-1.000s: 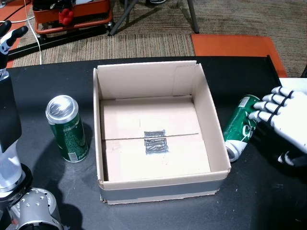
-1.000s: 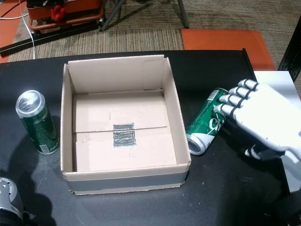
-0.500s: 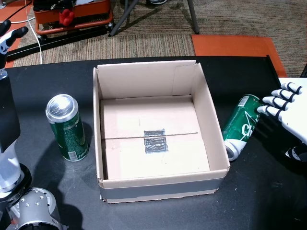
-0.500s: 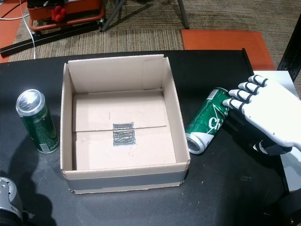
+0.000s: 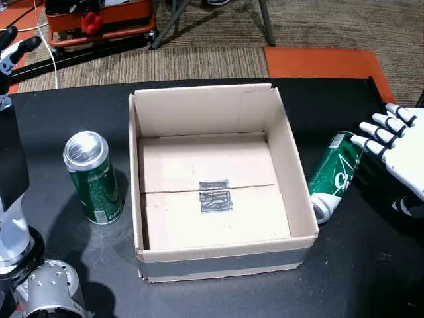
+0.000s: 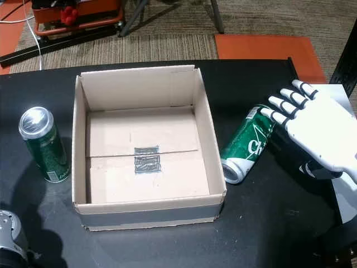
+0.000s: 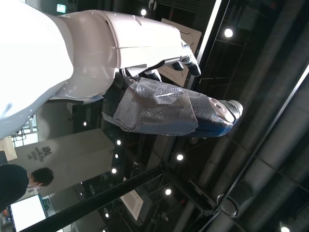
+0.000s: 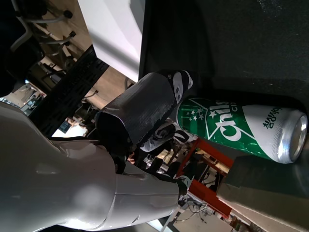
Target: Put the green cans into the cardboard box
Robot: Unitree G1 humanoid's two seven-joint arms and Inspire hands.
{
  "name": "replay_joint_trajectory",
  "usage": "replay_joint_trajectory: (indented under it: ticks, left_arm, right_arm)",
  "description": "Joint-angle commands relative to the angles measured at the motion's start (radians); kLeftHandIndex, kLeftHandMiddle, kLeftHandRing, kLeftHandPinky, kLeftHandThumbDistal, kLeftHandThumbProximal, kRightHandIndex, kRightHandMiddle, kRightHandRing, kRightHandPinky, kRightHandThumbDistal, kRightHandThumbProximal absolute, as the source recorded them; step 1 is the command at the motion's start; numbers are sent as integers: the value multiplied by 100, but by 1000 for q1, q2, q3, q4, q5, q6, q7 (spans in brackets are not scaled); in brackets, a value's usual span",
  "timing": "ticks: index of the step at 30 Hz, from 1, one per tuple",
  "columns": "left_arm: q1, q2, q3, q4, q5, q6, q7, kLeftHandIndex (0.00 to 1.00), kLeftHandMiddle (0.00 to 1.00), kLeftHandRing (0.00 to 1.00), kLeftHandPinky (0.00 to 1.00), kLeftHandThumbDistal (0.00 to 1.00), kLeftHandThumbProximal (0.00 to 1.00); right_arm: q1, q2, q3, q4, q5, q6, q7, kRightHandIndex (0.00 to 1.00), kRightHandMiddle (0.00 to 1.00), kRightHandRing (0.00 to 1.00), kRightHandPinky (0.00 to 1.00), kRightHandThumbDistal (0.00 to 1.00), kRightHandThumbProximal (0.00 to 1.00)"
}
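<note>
An open cardboard box (image 5: 292, 154) (image 6: 210, 131) stands mid-table with nothing inside. One green can (image 5: 93, 177) (image 6: 44, 145) is upright to its left. A second green can (image 5: 332, 175) (image 6: 247, 144) (image 8: 241, 130) lies on its side against the box's right wall. My right hand (image 5: 399, 156) (image 6: 316, 129) hovers open just right of that can, fingers spread and slightly above its far end. My left hand (image 5: 14, 51) (image 7: 159, 104) is raised at the far left, open and holding nothing.
The table's black top (image 5: 344, 265) ends in a white panel (image 6: 347, 207) at the right. Beyond the far edge are an orange floor mat (image 5: 321, 63), a red machine (image 5: 99, 20) and stand legs. My left arm's base (image 5: 46, 291) fills the near left corner.
My right hand has drawn back to the right and lifted its fingers off the lying can. The can, the box and the left arm have stayed put.
</note>
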Motion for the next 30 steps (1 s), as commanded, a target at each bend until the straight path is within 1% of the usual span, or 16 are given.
replay_joint_trajectory:
  ticks: [1,5,9,13,15,17,20,21,23,24,26,28,30]
  left_arm:
    - [10,-21,-3,-5,9,-5,-1,69,79,97,91,62,79]
    - [5,-19,1,1,10,-22,-3,69,80,98,92,63,81]
    - [8,-24,-4,-5,12,-24,6,69,79,97,91,63,81]
    - [11,-21,-10,-6,12,-16,3,70,80,98,91,64,79]
    - [11,-20,-12,-5,12,-18,2,70,80,98,91,65,80]
    - [10,-21,-13,-3,13,-21,2,70,80,98,92,64,80]
    - [11,-24,-17,-5,16,-25,7,70,79,97,91,64,80]
    - [11,-25,-18,-5,16,-25,7,70,79,97,91,64,80]
    - [11,-24,-18,-2,13,-21,5,70,79,97,91,63,79]
    - [12,-23,-19,-2,14,-21,6,70,79,97,91,63,80]
    - [12,-24,-20,-2,12,-21,2,70,79,97,92,62,80]
    - [10,-26,-21,-2,13,-26,1,69,79,97,92,62,81]
    - [13,-31,-25,-7,17,-30,8,69,79,97,92,63,80]
  right_arm:
    - [-17,11,10,4,10,5,-19,91,89,92,89,100,40]
    - [-20,14,7,7,17,2,-25,89,89,92,89,100,40]
    - [-24,16,5,9,24,3,-15,92,90,92,90,100,39]
    - [-27,23,6,15,31,-1,13,89,90,94,91,100,38]
    - [-27,29,5,17,34,1,21,87,89,93,90,100,39]
    - [-29,38,7,19,36,6,22,90,90,93,90,100,40]
    - [-38,55,15,24,35,24,29,95,91,93,91,100,43]
    - [-43,62,18,26,36,27,36,95,91,93,90,100,43]
    - [-51,74,23,30,36,26,48,92,90,92,89,100,42]
    - [-55,79,28,32,35,28,54,91,90,92,89,100,43]
    - [-64,89,43,37,25,38,66,92,92,93,90,100,46]
    - [-75,98,65,42,12,44,86,93,93,94,91,100,45]
    - [-87,103,90,43,-1,44,102,93,92,94,90,100,43]
